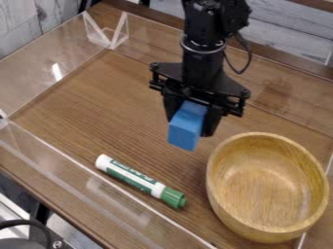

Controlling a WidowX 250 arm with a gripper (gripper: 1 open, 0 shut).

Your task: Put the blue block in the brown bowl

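My gripper [196, 114] points straight down and is shut on the blue block [190, 127], which hangs clear above the wooden table. The block's lower half shows below the black fingers [169, 100]. The brown bowl [268, 185] sits at the lower right, round and light wood, with nothing inside. The held block is just left of the bowl's far-left rim and higher than it.
A white-and-green marker pen [139, 182] lies on the table at the lower left of the bowl. Clear acrylic walls [46, 58] ring the table, and a clear stand [107, 31] is at the back left.
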